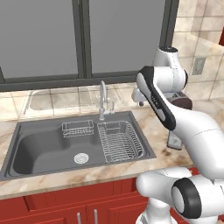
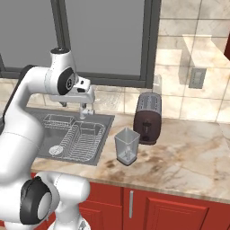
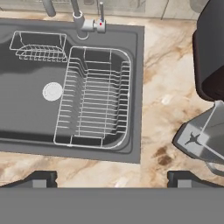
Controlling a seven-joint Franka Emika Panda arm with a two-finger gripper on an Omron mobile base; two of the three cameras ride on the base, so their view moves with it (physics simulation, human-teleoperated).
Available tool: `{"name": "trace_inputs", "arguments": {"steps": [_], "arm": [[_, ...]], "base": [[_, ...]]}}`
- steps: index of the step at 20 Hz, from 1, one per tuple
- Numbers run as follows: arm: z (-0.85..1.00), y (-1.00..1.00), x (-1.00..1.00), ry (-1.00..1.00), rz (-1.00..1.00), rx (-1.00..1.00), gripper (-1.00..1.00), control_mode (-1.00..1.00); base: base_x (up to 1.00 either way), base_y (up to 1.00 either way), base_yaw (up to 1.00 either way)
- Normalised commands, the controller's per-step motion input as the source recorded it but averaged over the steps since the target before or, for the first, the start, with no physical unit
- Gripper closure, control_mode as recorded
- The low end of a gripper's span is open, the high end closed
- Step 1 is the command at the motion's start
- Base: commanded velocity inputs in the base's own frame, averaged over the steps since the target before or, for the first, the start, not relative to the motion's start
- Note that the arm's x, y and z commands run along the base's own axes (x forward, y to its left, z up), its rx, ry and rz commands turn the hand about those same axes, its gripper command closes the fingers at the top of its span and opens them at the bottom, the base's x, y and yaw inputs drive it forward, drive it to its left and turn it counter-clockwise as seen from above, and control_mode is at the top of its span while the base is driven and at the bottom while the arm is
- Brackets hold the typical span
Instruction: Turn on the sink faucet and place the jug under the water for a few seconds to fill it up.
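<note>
With its fingers [image 3: 112, 180] spread wide and empty over the sink's front rim, the tall chrome gooseneck faucet [image 3: 78, 19] and its small side lever lie straight ahead, while the translucent grey-clear jug [image 3: 203, 138] waits on the marble tabletop [image 3: 168, 87] off to the right.

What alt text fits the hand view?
Looking down past the open gripper at a dark grey sink holding a wire dish rack, faucet at top; a clear jug and dark toaster stand on the marble counter beside it.

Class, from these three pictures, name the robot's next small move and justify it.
Probably reach the open gripper toward the jug: no water runs yet, and the jug stands on the counter beside the toaster, untouched.
</note>
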Motion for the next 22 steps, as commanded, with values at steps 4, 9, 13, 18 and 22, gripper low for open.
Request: {"name": "trace_inputs", "arguments": {"steps": [4, 9, 13, 18, 22], "arm": [[-0.54, -0.23, 0.06, -0.36, 0.01, 0.01, -1.00, -1.00], [-0.87, -0.01, 0.61, -0.49, 0.05, 0.01, -1.00, -1.00], [-0.71, 0.12, 0.73, -0.49, 0.05, 0.00, -1.00, -1.00], [-0.43, 0.25, 0.57, -0.35, 0.00, 0.01, -1.00, -1.00], [-0.13, -0.03, 0.04, -0.03, 0.03, 0.00, -1.00, -1.00]], "base": [[0.00, 0.00, 0.00], [0.00, 0.00, 0.00], [0.00, 0.00, 0.00], [0.00, 0.00, 0.00], [0.00, 0.00, 0.00]]}}
